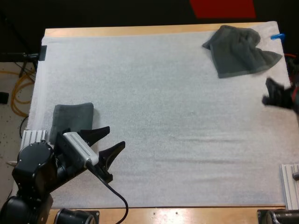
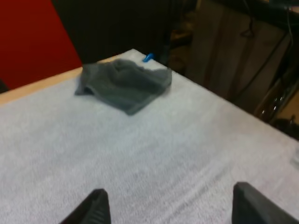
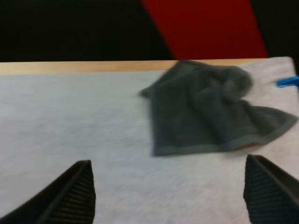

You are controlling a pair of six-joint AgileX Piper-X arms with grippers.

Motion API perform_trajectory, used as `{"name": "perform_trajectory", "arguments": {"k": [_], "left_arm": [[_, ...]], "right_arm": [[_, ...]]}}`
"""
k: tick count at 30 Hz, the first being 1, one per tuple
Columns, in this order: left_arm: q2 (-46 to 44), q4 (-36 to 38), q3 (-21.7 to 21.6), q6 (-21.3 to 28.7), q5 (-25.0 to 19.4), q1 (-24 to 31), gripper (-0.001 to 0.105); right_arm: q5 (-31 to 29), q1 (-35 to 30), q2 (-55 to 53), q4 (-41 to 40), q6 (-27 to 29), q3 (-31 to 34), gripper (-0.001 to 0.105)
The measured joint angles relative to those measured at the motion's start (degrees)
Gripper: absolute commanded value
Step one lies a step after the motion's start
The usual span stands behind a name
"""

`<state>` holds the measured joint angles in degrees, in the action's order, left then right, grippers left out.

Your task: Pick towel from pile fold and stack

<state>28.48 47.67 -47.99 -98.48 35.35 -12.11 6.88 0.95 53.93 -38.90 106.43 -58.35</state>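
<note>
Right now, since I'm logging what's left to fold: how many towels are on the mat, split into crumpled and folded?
crumpled towel: 1
folded towel: 1
Total: 2

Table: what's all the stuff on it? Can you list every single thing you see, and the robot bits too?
crumpled towel: one, dark grey-green, far right corner of the mat
folded towel: one, dark grey-green, near left part of the mat, beside the left arm
mat: one, white, covering the table top
table: one, wooden, under the mat
left pincer: one, black, open, just right of the folded towel
right pincer: one, black, open, at the mat's right edge, near the crumpled towel
</note>
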Motion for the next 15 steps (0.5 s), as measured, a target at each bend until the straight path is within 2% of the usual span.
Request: {"name": "perform_trajectory", "arguments": {"k": [5, 15], "left_arm": [[0.0, 0.01, 0.0, 0.0, 0.01, 0.0, 0.054], [0.0, 0.01, 0.0, -0.11, 0.01, 0.0, 0.054]], "right_arm": [[-3.91, 0.0, 14.81, 2.47, 2.04, -5.81, 0.081], [-9.71, -0.09, 40.78, 3.55, 2.3, -20.15, 0.08]]}}
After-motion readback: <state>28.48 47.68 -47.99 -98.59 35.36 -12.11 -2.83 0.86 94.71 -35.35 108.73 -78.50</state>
